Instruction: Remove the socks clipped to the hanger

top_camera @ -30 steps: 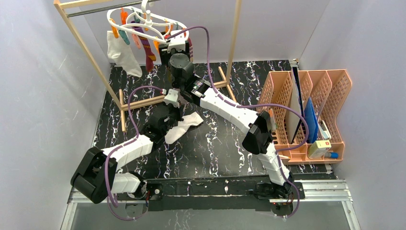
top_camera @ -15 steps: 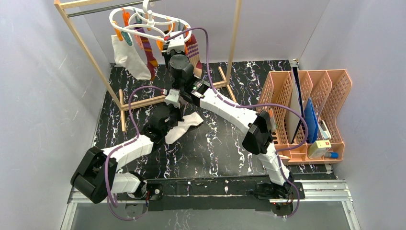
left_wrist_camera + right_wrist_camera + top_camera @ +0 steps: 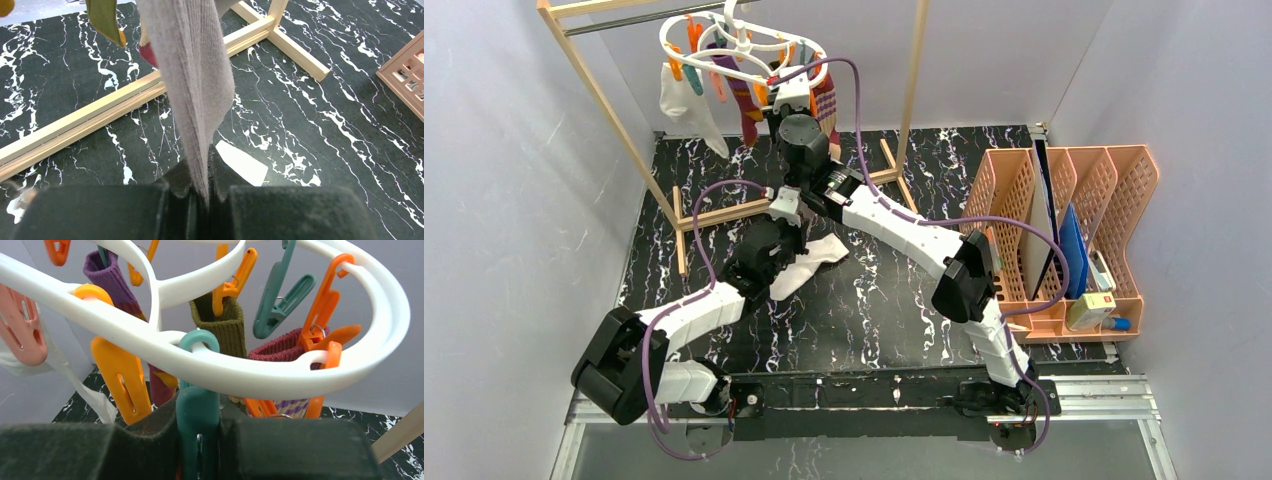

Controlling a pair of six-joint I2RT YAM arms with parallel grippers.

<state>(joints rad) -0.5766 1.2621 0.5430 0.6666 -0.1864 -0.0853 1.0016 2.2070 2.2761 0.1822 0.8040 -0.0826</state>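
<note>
The white oval hanger (image 3: 736,45) hangs from the rack rail with coloured pegs. A white sock (image 3: 686,105) and striped socks (image 3: 746,108) hang from it. My right gripper (image 3: 792,92) is up at the ring. In the right wrist view it (image 3: 198,415) is shut on a teal peg (image 3: 198,385) under the hanger ring (image 3: 250,375), with olive (image 3: 225,325) and maroon (image 3: 280,347) socks behind. My left gripper (image 3: 782,203) sits below it. In the left wrist view it (image 3: 200,192) is shut on a pale grey-white sock (image 3: 197,75) that stretches upward. That sock's top is hidden.
The wooden frame rack (image 3: 604,95) stands at the back, with its base bars (image 3: 90,120) on the black marbled table. A white sock (image 3: 809,262) lies beside my left arm. An orange file organiser (image 3: 1074,230) stands at the right.
The hanger and its hanging socks have swung a little to the right. My left arm has shifted only slightly.
</note>
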